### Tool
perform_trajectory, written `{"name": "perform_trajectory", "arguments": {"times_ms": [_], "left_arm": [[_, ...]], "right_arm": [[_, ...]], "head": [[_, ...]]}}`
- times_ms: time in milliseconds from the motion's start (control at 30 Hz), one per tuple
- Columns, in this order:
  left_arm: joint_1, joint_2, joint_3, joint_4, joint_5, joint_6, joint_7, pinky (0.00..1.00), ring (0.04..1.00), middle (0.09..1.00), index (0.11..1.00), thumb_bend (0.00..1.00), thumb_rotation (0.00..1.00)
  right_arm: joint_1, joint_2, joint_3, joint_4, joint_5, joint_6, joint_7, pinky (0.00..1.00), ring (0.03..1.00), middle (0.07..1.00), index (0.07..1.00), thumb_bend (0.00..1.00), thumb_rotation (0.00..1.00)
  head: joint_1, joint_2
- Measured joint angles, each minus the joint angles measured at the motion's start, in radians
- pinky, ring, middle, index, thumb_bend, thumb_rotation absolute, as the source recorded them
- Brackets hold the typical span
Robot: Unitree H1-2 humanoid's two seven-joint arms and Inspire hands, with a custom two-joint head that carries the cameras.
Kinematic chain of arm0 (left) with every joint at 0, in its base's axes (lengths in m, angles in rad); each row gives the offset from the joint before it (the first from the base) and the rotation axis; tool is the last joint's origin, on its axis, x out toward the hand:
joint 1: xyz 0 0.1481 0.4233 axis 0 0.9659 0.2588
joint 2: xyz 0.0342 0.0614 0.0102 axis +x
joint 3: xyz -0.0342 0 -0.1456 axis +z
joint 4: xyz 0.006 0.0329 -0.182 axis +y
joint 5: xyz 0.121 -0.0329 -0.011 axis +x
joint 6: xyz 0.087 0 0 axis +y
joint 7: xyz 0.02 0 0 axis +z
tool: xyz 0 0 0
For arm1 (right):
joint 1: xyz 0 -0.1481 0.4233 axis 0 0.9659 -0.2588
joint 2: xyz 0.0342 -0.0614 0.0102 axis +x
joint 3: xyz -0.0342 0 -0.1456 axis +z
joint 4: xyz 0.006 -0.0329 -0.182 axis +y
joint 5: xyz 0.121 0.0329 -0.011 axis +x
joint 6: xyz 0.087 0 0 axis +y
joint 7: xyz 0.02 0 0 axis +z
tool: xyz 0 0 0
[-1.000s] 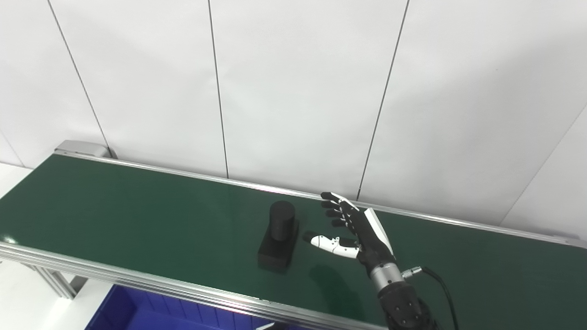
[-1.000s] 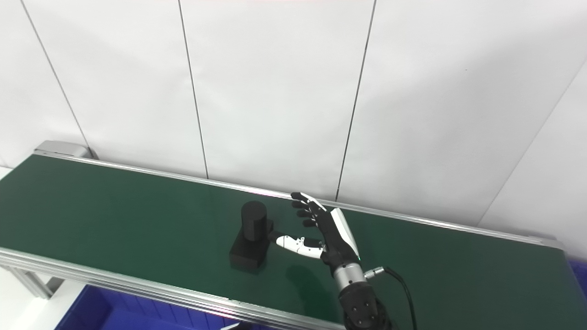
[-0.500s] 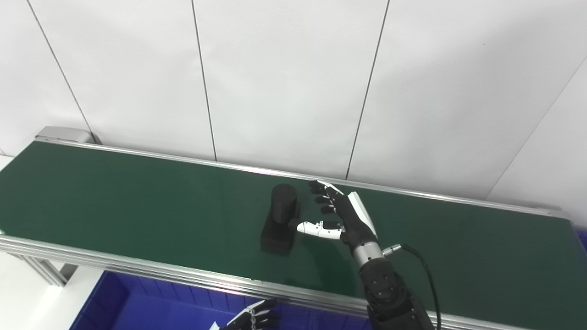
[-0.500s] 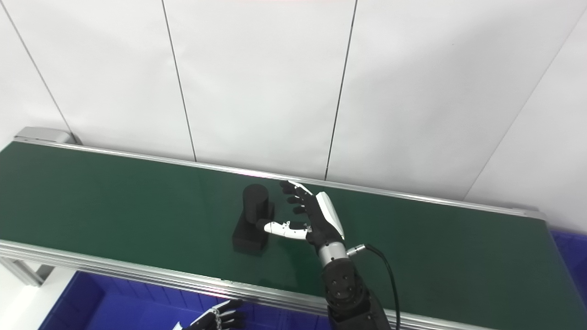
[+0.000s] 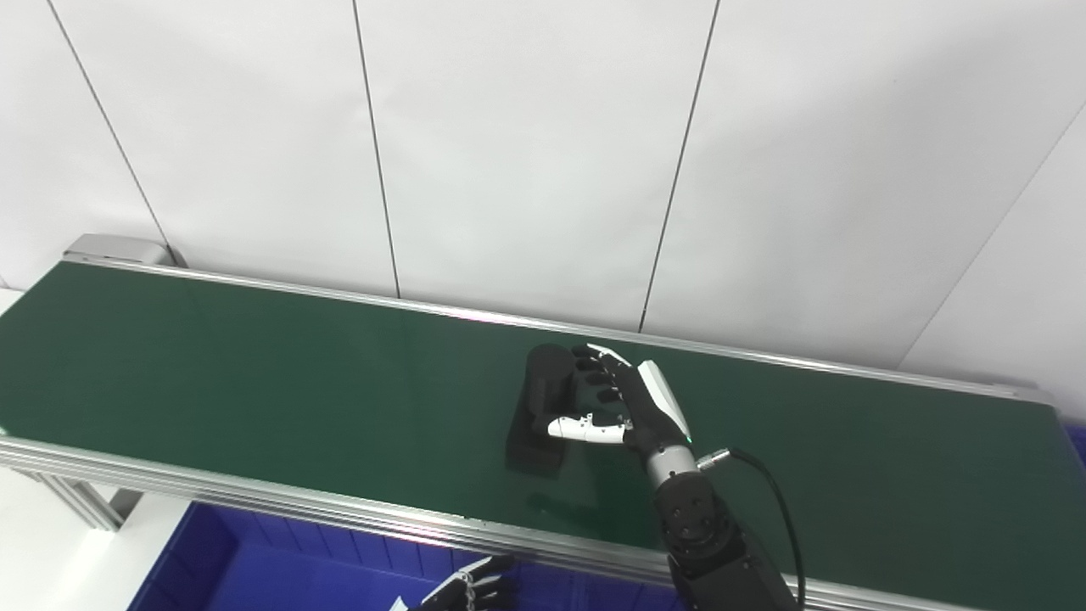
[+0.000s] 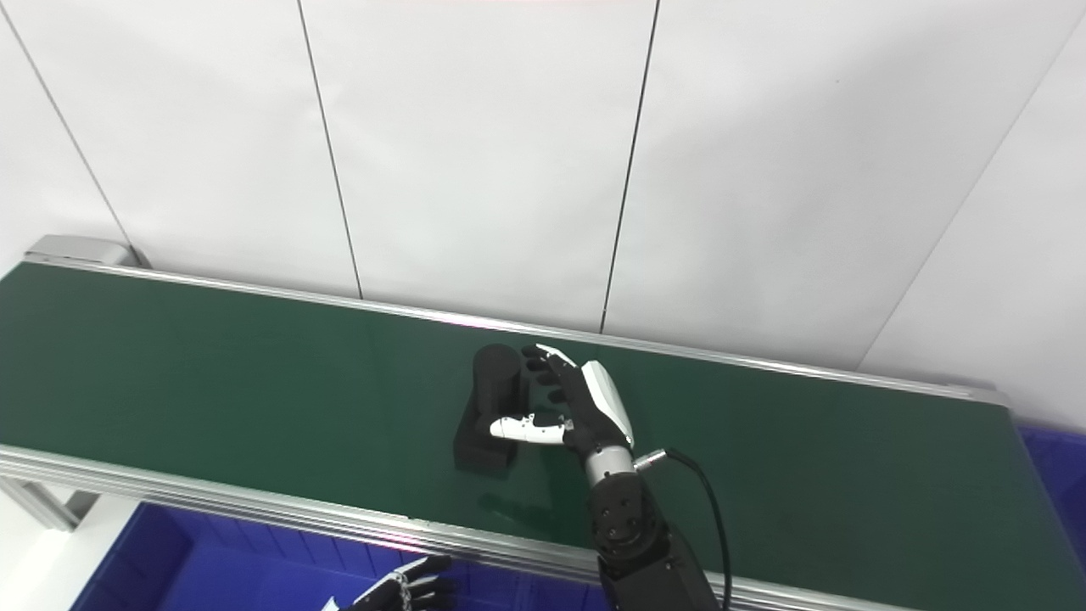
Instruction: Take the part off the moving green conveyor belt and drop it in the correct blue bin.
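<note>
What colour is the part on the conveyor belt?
Black all over; the part shows best in the left eye view.

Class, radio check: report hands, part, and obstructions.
Right hand open, fingers and thumb around black part. Left hand low over blue bin, state unclear. Part on green belt. Nothing obstructing.

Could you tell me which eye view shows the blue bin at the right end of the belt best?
The right eye view: the blue bin shows as a strip past the conveyor belt end. The left eye view catches only a sliver at its edge.
</note>
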State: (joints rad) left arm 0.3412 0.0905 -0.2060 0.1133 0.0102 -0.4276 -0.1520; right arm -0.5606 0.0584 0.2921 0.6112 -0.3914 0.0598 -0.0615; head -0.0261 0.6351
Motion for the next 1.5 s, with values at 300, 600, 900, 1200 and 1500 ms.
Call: {"name": "perform_trajectory", "arguments": {"times_ms": [300,600,900,1200,1500], "left_arm": [[0.000,-0.005,-0.001,0.000,0.000,0.000,0.000,0.71,0.761,0.796,0.845,0.91,0.70],[0.002,-0.014,-0.001,0.000,0.000,0.000,0.000,0.71,0.758,0.795,0.846,0.90,0.70],[0.003,-0.015,0.000,-0.004,0.000,0.000,0.000,0.71,0.761,0.796,0.848,0.91,0.71],[0.003,-0.015,0.001,-0.013,0.000,0.000,-0.001,0.71,0.762,0.795,0.849,0.90,0.71],[0.003,-0.015,0.003,-0.016,0.000,0.000,-0.001,0.71,0.761,0.797,0.850,0.90,0.71]], "right_arm": [[-0.025,0.013,0.008,0.054,-0.023,0.000,-0.046,0.77,0.816,0.811,0.836,0.76,0.21],[-0.035,0.016,0.007,0.095,-0.039,-0.001,-0.144,0.56,0.629,0.680,0.711,0.74,0.04],[-0.035,0.037,-0.002,0.116,-0.056,-0.038,-0.262,0.45,0.436,0.502,0.504,0.52,0.00],[-0.030,0.038,-0.011,0.081,-0.056,-0.045,-0.270,0.46,0.438,0.516,0.491,0.52,0.00],[-0.023,0.038,-0.012,0.067,-0.056,-0.048,-0.271,0.49,0.460,0.520,0.471,0.52,0.00]], "head": [[-0.005,-0.005],[-0.003,-0.003],[-0.009,0.002],[-0.014,0.006],[-0.015,0.009]]}}
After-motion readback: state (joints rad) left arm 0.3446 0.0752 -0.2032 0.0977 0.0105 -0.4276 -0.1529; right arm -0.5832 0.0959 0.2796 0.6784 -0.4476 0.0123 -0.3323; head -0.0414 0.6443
